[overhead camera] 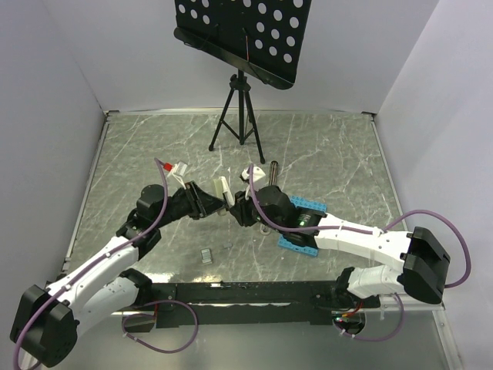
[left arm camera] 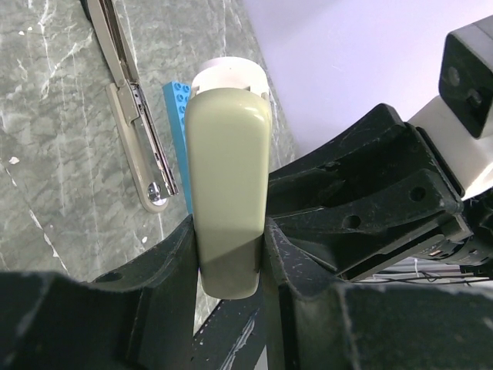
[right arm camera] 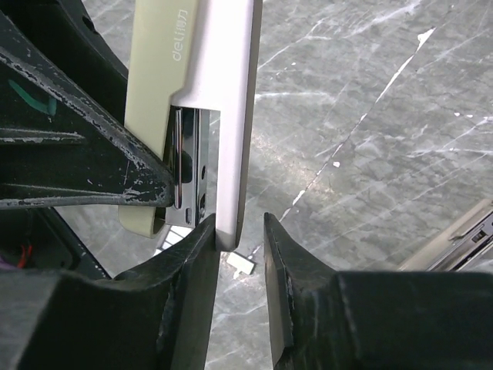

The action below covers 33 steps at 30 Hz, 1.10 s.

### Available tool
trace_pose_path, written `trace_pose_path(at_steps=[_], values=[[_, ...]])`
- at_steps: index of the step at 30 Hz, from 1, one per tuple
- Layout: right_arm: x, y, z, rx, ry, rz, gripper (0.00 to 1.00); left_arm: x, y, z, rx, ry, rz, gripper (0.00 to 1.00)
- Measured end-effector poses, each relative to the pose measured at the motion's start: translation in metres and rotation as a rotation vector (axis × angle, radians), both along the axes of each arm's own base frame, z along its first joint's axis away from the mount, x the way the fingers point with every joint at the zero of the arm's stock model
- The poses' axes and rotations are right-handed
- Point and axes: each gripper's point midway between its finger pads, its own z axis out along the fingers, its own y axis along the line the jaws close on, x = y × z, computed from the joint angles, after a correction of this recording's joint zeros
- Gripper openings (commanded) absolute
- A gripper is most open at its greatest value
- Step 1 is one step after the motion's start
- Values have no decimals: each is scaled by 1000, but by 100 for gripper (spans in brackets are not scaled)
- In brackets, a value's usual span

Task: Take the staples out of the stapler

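Note:
My left gripper (overhead camera: 216, 197) (left arm camera: 229, 254) is shut on the stapler (overhead camera: 223, 187) (left arm camera: 228, 185), clamping its cream cover and holding it above the table. Seen from the right wrist, the stapler (right arm camera: 166, 85) hangs spread, with a metal magazine showing between the cream cover and a white arm. My right gripper (overhead camera: 240, 206) (right arm camera: 240, 231) is open around the tip of that white arm. Its left finger touches the arm; a gap remains on the other side. A small grey strip of staples (overhead camera: 206, 254) lies on the table, and one (right arm camera: 241, 263) shows below the right jaws.
A second, opened stapler-like tool (overhead camera: 273, 171) (left arm camera: 135, 123) lies on the marble table beyond the grippers. A blue perforated tray (overhead camera: 312, 205) (left arm camera: 176, 131) sits largely under the right arm. A black music stand on a tripod (overhead camera: 239, 116) stands at the back.

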Motion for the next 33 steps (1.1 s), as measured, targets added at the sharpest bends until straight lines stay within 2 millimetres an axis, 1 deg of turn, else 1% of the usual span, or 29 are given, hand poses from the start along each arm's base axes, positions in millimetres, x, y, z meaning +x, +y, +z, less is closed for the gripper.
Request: trace_pose_path(at_steps=[1, 4, 5, 7, 8, 9, 10, 13, 17, 18, 20, 22, 23, 27, 30, 33], values=[[0, 0, 0, -1, -4, 2, 35, 0, 0, 0, 1, 1, 0, 1], [2, 2, 5, 7, -24, 11, 28, 0, 0, -2, 4, 6, -2, 1], [3, 3, 7, 14, -31, 17, 22, 0, 0, -3, 5, 10, -3, 1], [3, 6, 10, 25, -45, 31, 16, 0, -1, -4, 8, 15, -6, 1], [4, 5, 10, 24, -48, 31, 6, 0, -1, -4, 9, 16, -8, 1], [6, 5, 10, 25, -50, 25, 1, 0, -1, -4, 11, 19, -9, 1], [7, 3, 9, 20, -49, 20, 0, 0, -1, -5, 16, 20, -13, 1], [12, 2, 6, 5, -26, 25, 0, 1, -1, -6, 43, 31, -11, 1], [14, 1, 6, 21, -13, 69, 0, 2, 1, -5, 76, 32, -11, 1], [16, -3, 5, 13, -22, 72, 0, 1, 1, -5, 86, 32, -16, 1], [21, -18, -1, -6, -31, 77, 0, -1, 2, -3, 108, 36, -22, 1], [20, -32, -9, -27, -42, 89, 0, -2, 3, -3, 131, 43, -28, 1], [19, -35, -11, -32, -48, 99, 0, -4, 4, -3, 141, 45, -36, 1], [13, -42, -16, -42, -93, 153, 0, -11, 3, -5, 175, 51, -85, 1], [13, -47, -24, -70, -121, 175, 0, -14, 2, -13, 228, 51, -137, 1], [13, -53, -30, -102, -150, 199, 0, -13, 3, -19, 300, 37, -174, 1]])
